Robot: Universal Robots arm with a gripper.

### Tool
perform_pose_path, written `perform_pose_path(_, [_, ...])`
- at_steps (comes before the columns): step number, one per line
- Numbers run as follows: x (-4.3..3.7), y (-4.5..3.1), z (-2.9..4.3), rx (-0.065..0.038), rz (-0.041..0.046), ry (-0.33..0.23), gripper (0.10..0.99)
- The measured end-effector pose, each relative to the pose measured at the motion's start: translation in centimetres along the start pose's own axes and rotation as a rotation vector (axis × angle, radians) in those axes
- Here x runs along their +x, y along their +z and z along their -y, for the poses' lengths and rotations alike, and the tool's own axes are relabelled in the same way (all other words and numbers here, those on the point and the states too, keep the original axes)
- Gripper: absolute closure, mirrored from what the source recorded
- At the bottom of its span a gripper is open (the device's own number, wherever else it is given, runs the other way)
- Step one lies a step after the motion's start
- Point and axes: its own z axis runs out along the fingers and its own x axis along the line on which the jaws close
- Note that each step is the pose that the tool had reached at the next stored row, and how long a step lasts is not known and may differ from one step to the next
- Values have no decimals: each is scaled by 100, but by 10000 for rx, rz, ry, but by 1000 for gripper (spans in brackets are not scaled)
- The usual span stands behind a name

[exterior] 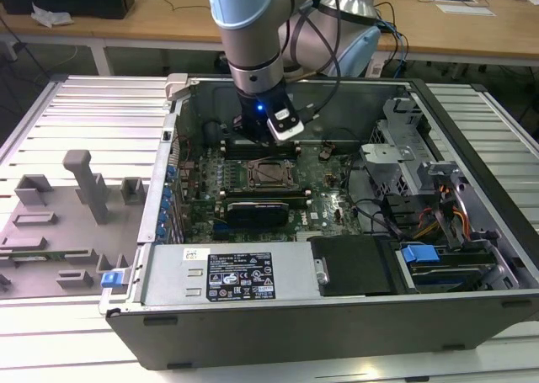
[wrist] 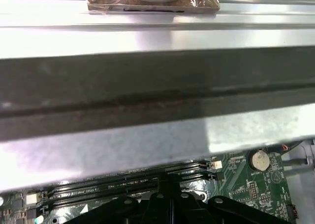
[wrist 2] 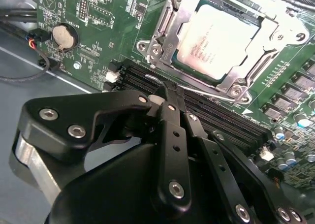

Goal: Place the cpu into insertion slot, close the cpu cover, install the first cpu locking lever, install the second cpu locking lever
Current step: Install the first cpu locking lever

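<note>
The cpu (wrist 2: 216,37) lies flat in the insertion slot (exterior: 253,178) on the green board. Its pale metal top shows through the window of the cpu cover (wrist 2: 170,34), which is folded down over it. A thin silver locking lever (wrist 2: 209,92) runs along the socket's edge, beside the black memory slots (wrist 2: 221,118). My gripper (wrist 2: 165,92) is shut, its black fingers pressed together. Their tips are at the end of that lever; whether they grip it I cannot tell. In the exterior view the gripper (exterior: 257,139) hangs inside the case, just behind the socket.
The open computer case (exterior: 337,332) surrounds the board, and its metal wall (wrist: 157,135) is close to the wrist. A coin battery (wrist 2: 64,35) and cables (wrist 2: 29,42) lie beside the socket. Drive bays and wiring (exterior: 438,215) crowd the exterior view's right. Grey fixtures (exterior: 84,185) stand outside on the left.
</note>
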Motion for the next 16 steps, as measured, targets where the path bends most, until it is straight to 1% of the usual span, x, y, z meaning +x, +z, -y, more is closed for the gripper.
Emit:
perform_pose_path(4, [4, 16, -4, 72, 65, 333, 980])
perform_pose_path(6, [8, 31, -6, 119, 112, 569, 980])
perform_pose_path(11, [14, 57, -10, 194, 185, 931, 980])
perform_pose_path(12, [18, 70, -12, 227, 218, 1097, 980])
perform_pose_path(16, [23, 91, -13, 294, 277, 1394, 980])
